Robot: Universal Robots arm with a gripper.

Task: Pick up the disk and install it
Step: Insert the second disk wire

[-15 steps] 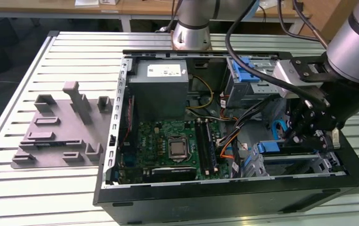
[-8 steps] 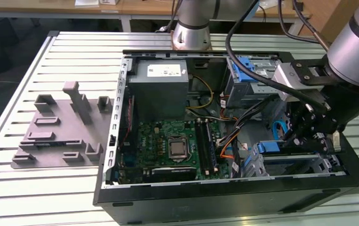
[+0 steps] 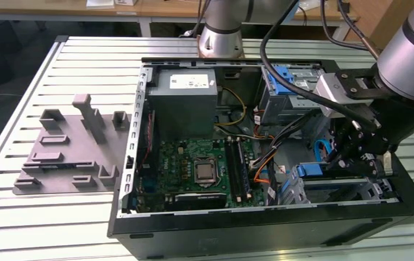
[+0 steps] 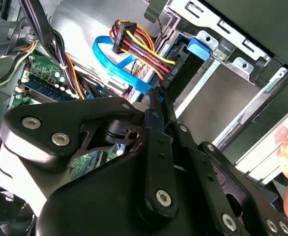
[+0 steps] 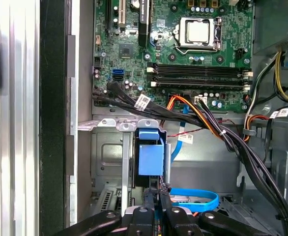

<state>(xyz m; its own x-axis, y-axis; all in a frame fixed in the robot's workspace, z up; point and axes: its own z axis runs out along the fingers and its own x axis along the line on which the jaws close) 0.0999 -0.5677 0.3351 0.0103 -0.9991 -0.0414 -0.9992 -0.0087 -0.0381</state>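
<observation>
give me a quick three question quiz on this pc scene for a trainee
1. True or false: in the exterior view, the pincer is down inside the open computer case.
2. The moulded fixture on the table, at the exterior view's left of the case, is: A grey, B red, C yellow.
3. Fill in: in the first wrist view, the plastic tab just ahead of the pincer is ____ in colour.

Key: 1 true; 2 A; 3 blue.
</observation>
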